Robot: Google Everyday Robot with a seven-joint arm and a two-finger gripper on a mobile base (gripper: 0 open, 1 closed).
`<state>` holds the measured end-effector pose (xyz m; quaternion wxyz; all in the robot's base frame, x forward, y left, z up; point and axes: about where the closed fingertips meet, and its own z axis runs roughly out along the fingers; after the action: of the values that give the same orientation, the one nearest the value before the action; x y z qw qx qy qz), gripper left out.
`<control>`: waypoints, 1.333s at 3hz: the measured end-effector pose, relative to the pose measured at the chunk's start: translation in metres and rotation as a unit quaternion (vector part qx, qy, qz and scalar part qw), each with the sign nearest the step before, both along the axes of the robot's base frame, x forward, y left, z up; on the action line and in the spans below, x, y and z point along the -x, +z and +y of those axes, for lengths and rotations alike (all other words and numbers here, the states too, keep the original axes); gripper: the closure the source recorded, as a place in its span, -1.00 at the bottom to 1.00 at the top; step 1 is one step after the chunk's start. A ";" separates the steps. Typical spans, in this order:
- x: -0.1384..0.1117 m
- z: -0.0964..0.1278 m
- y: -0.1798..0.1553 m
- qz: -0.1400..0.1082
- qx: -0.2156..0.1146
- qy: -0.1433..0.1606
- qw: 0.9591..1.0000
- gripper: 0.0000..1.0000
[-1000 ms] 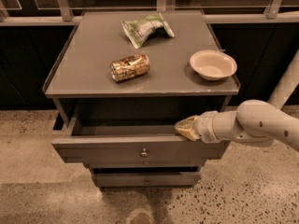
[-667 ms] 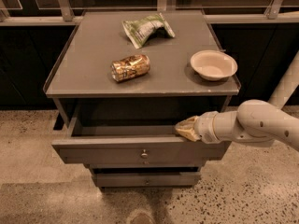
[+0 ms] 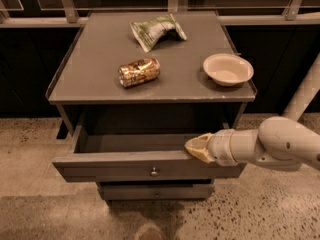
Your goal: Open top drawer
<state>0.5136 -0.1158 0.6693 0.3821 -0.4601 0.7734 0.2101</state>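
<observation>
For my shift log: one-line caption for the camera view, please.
Top drawer pulled open, hand at its front edge right of the knob; can, bag and bowl on the cabinet.

We find the bag point(image 3: 157, 30) at the table's point(image 3: 90, 69) back edge; can point(image 3: 139, 72) mid-table; bowl point(image 3: 228, 69) by the right edge; gripper point(image 3: 199, 147) at the top drawer's point(image 3: 125, 170) rim, below the front-right corner.
</observation>
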 end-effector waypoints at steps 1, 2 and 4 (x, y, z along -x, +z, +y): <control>-0.002 0.000 0.002 0.000 0.000 0.000 1.000 1.00; 0.030 0.012 0.002 0.007 -0.013 0.017 1.000 1.00; 0.044 0.011 0.007 -0.015 -0.026 0.001 1.000 1.00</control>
<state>0.4693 -0.1046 0.6762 0.4054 -0.4540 0.7613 0.2235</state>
